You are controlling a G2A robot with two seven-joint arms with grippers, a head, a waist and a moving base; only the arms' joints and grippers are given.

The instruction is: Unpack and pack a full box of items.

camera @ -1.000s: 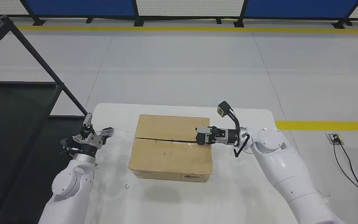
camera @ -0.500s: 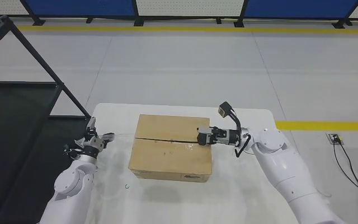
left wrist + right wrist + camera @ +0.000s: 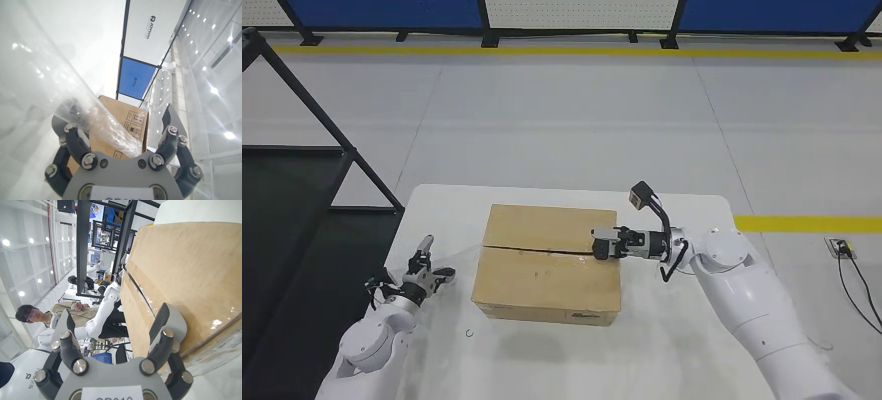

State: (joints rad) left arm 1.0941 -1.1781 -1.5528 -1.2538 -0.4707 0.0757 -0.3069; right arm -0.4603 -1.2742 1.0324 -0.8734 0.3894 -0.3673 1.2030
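A shut cardboard box (image 3: 547, 262) stands mid-table, with a slit seam (image 3: 542, 250) across its top. My right gripper (image 3: 600, 245) is at the box's right edge by the seam, open. In the right wrist view one finger (image 3: 162, 321) rests on the box top (image 3: 189, 266) by the seam and the other is up in the air above it. My left gripper (image 3: 427, 275) is low beside the box's left side, open. A crumpled strip of clear tape (image 3: 105, 121) lies across one finger (image 3: 75, 138) of the left gripper (image 3: 117, 117). The box (image 3: 130, 117) stands just beyond.
The white table (image 3: 682, 340) has free room in front of and to the right of the box. A small dark scrap (image 3: 470, 333) lies near the box's front left corner. A black metal frame (image 3: 302, 120) stands off the table's left side.
My left gripper has moved nearer and lower along the table's left side, with the clear strip still on it. The right gripper has stayed at the seam.
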